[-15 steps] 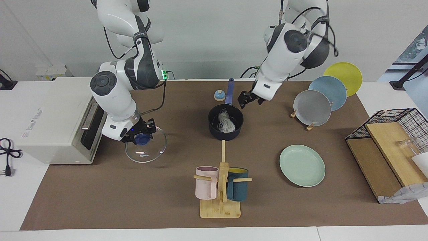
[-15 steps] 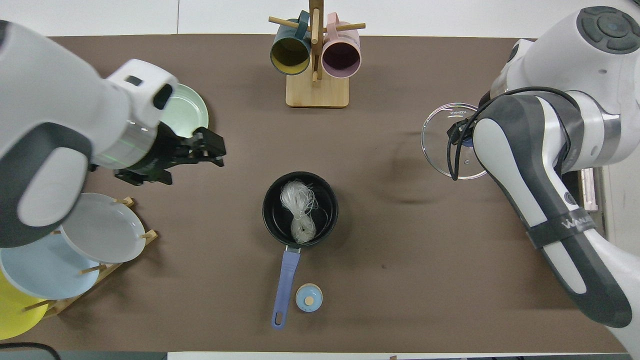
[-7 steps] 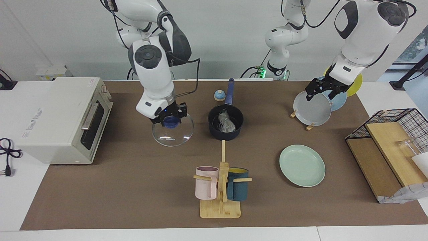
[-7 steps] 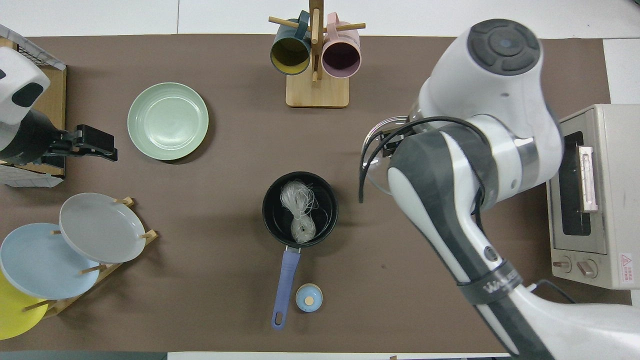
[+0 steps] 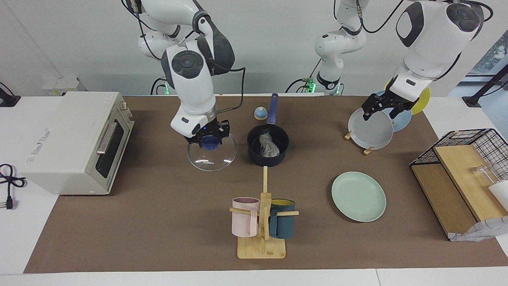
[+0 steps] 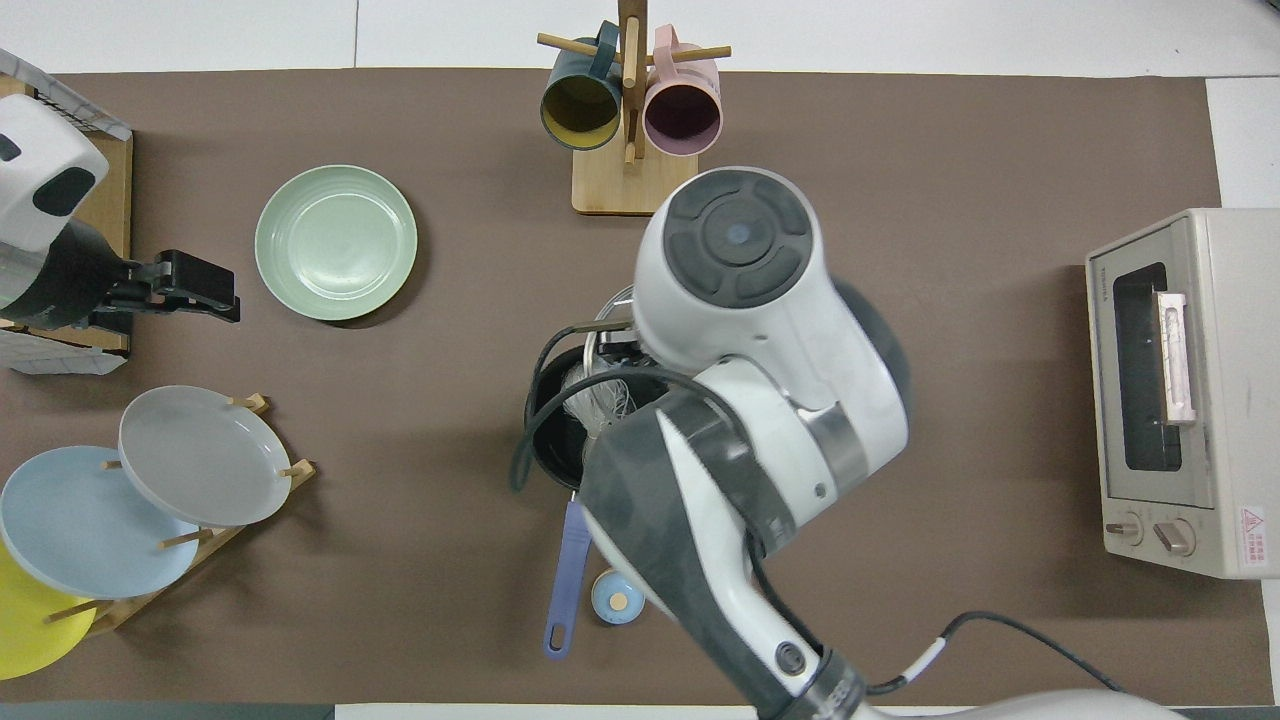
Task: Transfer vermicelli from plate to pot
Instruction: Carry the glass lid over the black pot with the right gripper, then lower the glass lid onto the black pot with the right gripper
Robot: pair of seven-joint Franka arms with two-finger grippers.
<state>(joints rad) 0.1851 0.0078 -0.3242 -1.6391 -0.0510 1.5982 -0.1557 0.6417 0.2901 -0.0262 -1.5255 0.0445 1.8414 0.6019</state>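
Glass is hanging in the air just beside the pot: a clear round lid, tilted, is being carried by its blue knob in the clenched right gripper, on the side of the pot toward the right arm's end of the bench. From overhead the right arm is covering most of the pot, and only a sliver of the lid's rim is showing there.

Whitish vermicelli is lying in the pot, against its black lining, in a bundled clump. Strands are also peeking out past the arm in the overhead view. The pot's long blue handle is pointing toward the robots, and a small blue round knob-like object is sitting next to that handle.

Farther from the robots than the pot and toward the left arm's end of the bench, the mint-green plate is lying bare, with no noodles on it. The left gripper is hovering with its fingers spread and holding nothing, beside the mint-green plate, well apart from the pot.

Directly farther from the robots than the pot, a wooden mug stand is carrying a pink and a teal mug. A toaster oven is standing at the right arm's end, well away from the pot.
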